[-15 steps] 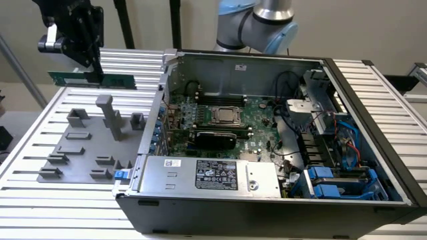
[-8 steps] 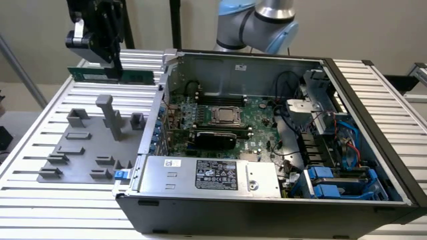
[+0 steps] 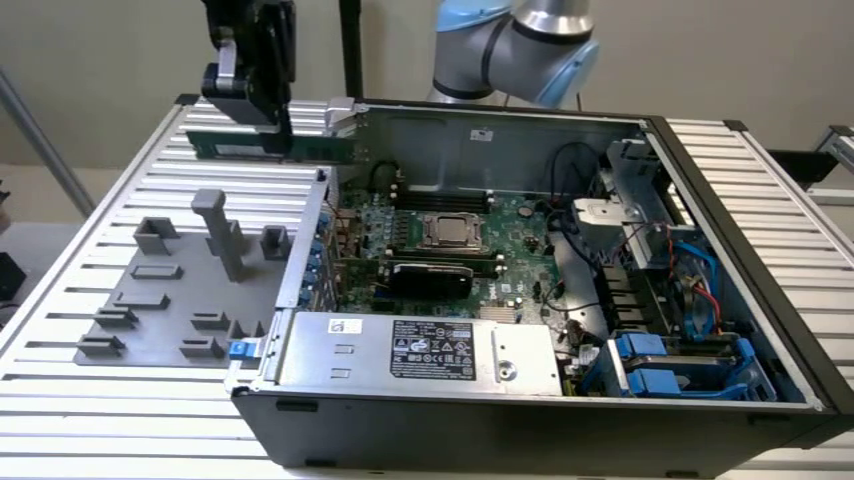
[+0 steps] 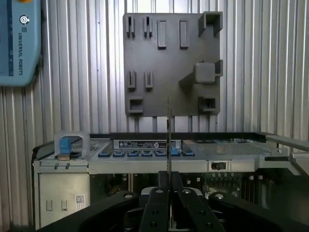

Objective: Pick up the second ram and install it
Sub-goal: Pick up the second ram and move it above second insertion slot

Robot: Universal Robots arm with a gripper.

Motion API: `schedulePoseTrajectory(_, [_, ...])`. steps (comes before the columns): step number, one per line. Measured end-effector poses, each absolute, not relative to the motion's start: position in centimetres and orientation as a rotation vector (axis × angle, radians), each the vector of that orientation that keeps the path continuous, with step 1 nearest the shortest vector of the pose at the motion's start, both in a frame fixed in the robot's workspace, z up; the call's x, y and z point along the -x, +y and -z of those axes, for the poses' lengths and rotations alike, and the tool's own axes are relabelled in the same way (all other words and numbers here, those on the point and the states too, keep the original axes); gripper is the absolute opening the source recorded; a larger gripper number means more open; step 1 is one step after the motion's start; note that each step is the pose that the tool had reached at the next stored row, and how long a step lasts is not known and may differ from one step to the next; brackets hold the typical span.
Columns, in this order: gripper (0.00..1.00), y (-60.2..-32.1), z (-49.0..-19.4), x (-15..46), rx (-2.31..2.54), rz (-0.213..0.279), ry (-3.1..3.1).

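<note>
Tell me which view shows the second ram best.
The exterior view: the second ram shows its long green face there, clamped in the gripper. The wrist view catches it edge-on, a thin line sticking out of the gripper.

The second ram [image 4: 169, 137] has its gripped end hidden between the fingers [image 4: 156, 205], chips unreadable edge-on.
</note>
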State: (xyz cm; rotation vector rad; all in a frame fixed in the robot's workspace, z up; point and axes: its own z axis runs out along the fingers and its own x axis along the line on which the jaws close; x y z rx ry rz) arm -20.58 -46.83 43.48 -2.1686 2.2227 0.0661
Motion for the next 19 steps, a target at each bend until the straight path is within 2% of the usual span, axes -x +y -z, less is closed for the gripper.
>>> schedulePoseTrajectory(19, [0.00, -45.1, -42.0, 12.1, 2.162, -0.081, 2.216])
